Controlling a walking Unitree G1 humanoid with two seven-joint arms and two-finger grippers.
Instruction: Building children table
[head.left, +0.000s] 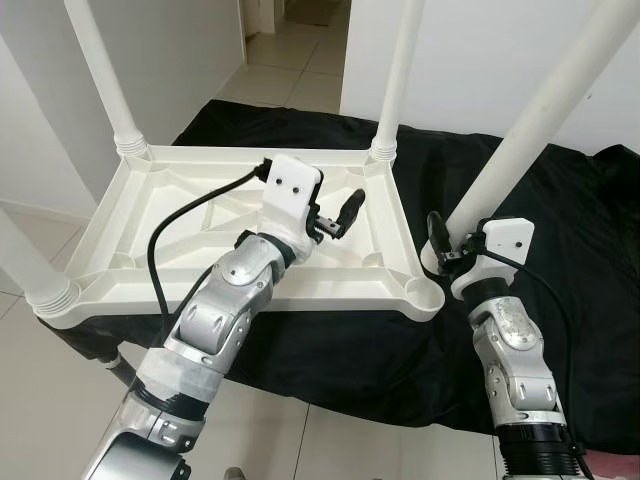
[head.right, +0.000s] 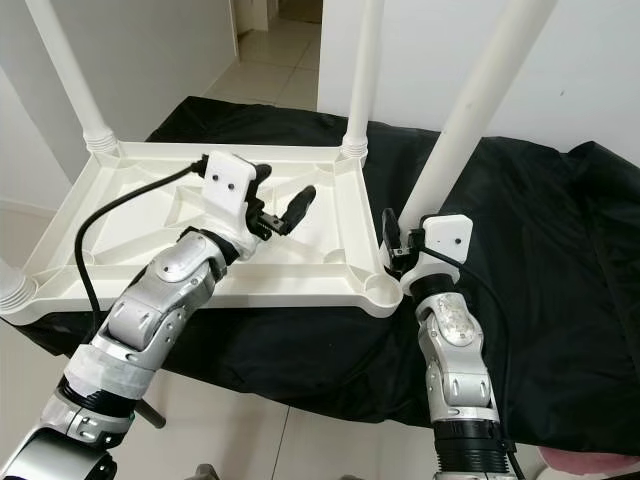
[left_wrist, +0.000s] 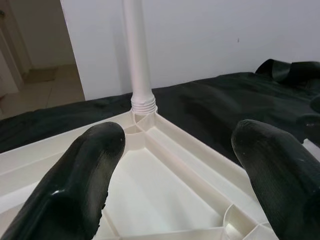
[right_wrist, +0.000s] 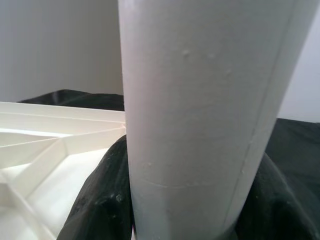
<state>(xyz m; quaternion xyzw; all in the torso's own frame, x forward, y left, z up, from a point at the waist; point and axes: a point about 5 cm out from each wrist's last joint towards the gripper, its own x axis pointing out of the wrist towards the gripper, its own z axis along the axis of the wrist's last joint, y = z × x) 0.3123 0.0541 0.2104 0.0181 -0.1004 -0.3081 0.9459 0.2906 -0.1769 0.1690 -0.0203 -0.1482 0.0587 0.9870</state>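
Because the head views crop the scene, the tops of all four legs run out of the picture, and the near left leg (head.left: 30, 270) shows only its threaded base and a short stretch of its shaft. The lower part of the black cloth (head.left: 400, 360) is hidden behind my arms. In my right wrist view the near right leg (right_wrist: 200, 120) blocks most of what lies beyond it, and my fingers (right_wrist: 100, 200) appear only as dark edges on either side of it.

The table top (head.left: 200, 270) lies upside down on the black cloth, ribbed underside up, with a leg standing in three of the corner sockets.

My left gripper (head.left: 335, 215) hovers above the underside of the table top, near the far right corner. Its fingers (left_wrist: 75, 185) are spread wide and hold nothing. Between and beyond them stands the far right leg (left_wrist: 139, 60), screwed into its corner socket, well apart from both fingertips.

My right gripper (head.right: 395, 245) sits at the near right corner of the table top. Its fingers are closed around the base of the near right leg, one on each side, just above the socket. This leg leans away from the table top rather than standing straight. The far left leg (head.left: 105, 80) stands well apart from both grippers.
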